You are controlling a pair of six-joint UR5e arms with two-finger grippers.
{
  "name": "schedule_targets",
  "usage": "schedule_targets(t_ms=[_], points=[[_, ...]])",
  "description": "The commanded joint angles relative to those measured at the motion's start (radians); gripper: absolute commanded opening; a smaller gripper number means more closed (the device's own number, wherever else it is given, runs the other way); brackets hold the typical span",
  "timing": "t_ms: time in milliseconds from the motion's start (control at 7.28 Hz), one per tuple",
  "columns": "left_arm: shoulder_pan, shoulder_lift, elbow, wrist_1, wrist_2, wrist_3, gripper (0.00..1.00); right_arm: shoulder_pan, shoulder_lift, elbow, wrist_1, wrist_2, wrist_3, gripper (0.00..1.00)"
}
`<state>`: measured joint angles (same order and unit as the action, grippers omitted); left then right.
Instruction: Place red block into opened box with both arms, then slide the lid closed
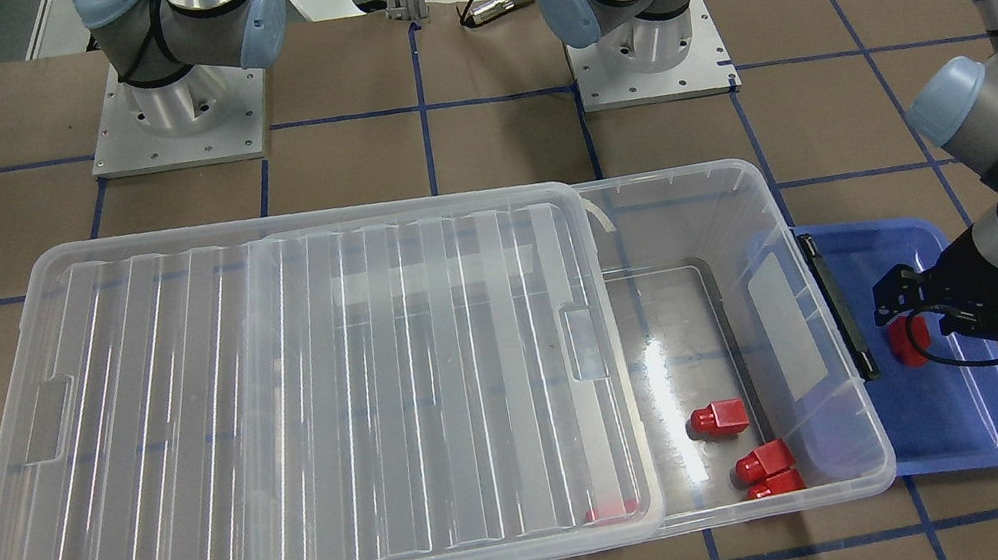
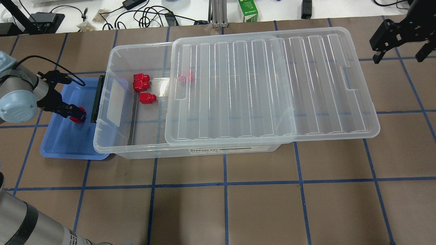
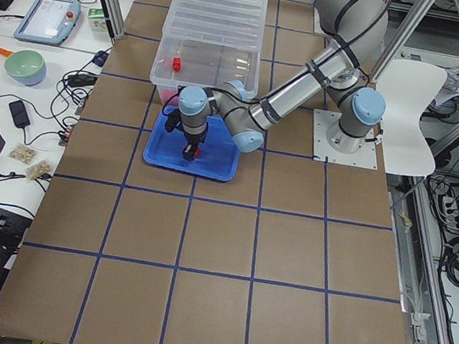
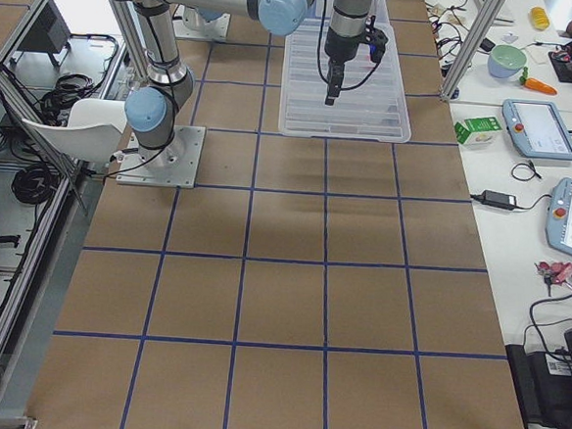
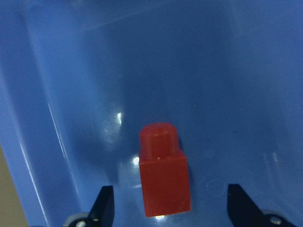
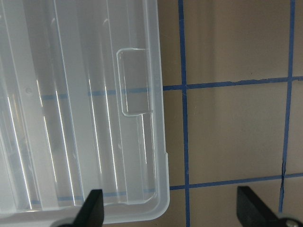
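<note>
Red blocks (image 1: 720, 418) already lie in the box (image 1: 751, 177). Beside the box, the left gripper (image 1: 901, 319), fingers apart, straddles another red block (image 5: 163, 182) in a blue tray (image 1: 956, 437). The right gripper (image 6: 173, 208) hovers, fingers spread; the lid (image 1: 277, 408) is not yet closed.

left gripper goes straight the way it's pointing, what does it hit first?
Likely the red block, lying in line between the fingers of the open left gripper. Behind it is the floor of the blue tray; the remaining gap is unclear.

Bright, even overhead light streaks white glare along the ribbed clear plastic lid (image 1: 295, 395). The left wrist view is soft; its glossy red block (image 5: 164, 177) blurs at six o'clock.
</note>
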<state>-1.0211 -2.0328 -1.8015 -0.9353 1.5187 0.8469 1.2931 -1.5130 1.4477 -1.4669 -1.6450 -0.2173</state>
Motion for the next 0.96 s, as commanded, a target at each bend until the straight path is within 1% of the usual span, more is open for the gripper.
schedule_targets(t_ms=[0, 137, 275, 412, 549, 687, 824], points=[[-0.002, -0.004, 0.008, 0.0, 0.006, 0.003, 0.1, -0.001, 0.002, 0.0, 0.002, -0.001, 0.0, 1.0], [-0.002, -0.001, 0.013, 0.001, 0.006, 0.003, 0.0, 0.0, 0.002, 0.0, 0.002, -0.003, 0.0, 1.0], [-0.004, 0.015, 0.02, 0.0, 0.011, 0.001, 0.0, 0.0, 0.001, 0.0, 0.004, 0.001, 0.0, 1.0], [-0.025, 0.057, 0.052, -0.029, 0.029, -0.003, 0.0, 0.0, 0.002, 0.0, 0.004, 0.001, 0.0, 1.0], [-0.031, 0.092, 0.095, -0.125, 0.035, -0.005, 0.0, 0.0, 0.004, 0.0, 0.004, 0.001, 0.0, 1.0], [-0.036, 0.139, 0.15, -0.251, 0.035, -0.009, 0.0, 0.0, 0.004, 0.0, 0.004, 0.002, 0.0, 1.0], [-0.069, 0.185, 0.203, -0.355, 0.034, -0.037, 0.0, 0.0, 0.004, 0.003, 0.0, 0.004, 0.0, 1.0]])
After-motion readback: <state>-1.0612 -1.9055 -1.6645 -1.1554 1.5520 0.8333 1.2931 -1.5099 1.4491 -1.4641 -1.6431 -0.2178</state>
